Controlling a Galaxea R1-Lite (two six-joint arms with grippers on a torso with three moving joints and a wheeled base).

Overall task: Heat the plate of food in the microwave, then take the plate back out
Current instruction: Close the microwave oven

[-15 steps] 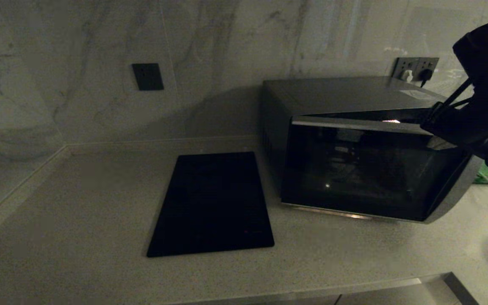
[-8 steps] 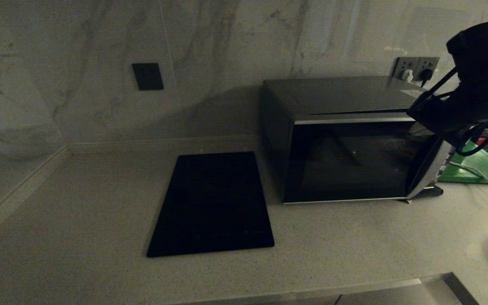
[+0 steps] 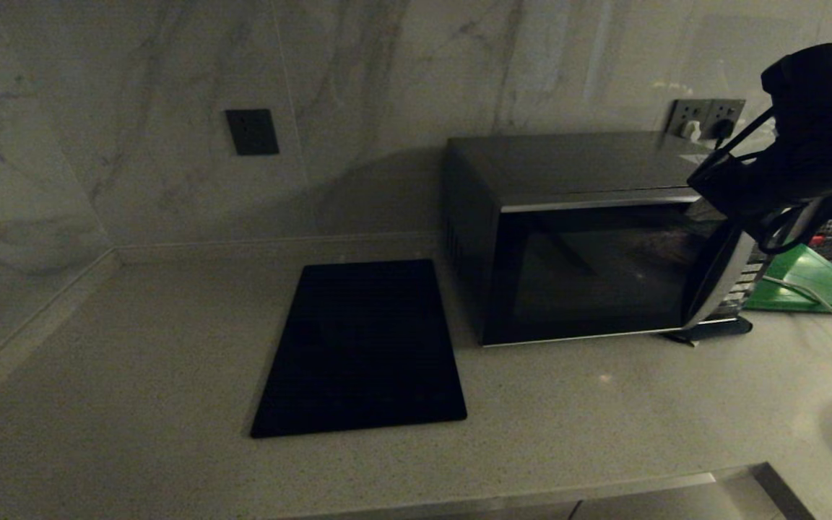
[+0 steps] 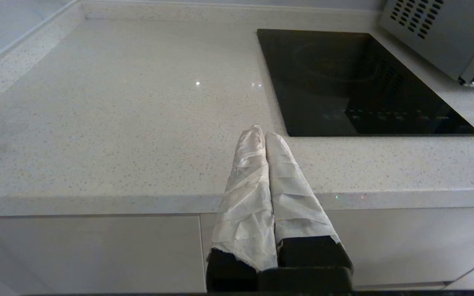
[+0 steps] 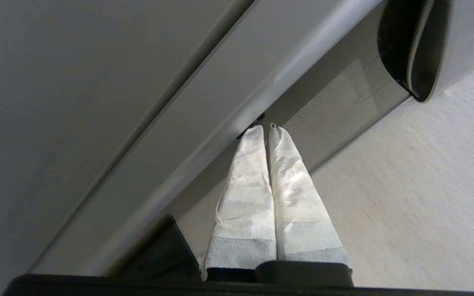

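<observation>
On the pale stone counter (image 3: 134, 361) the microwave (image 3: 589, 238) stands against the marble wall, its dark glass door closed; the plate of food cannot be seen. Left of the microwave lies the flat black cooktop (image 3: 362, 347); to its right sits a green board (image 3: 813, 282). At the microwave's upper right corner the right gripper (image 5: 265, 127) has its wrapped fingers pressed together, holding nothing, tips at the door's top edge. Well left of the microwave, at the counter's front edge, the left gripper (image 4: 261, 132) is parked, fingers together.
</observation>
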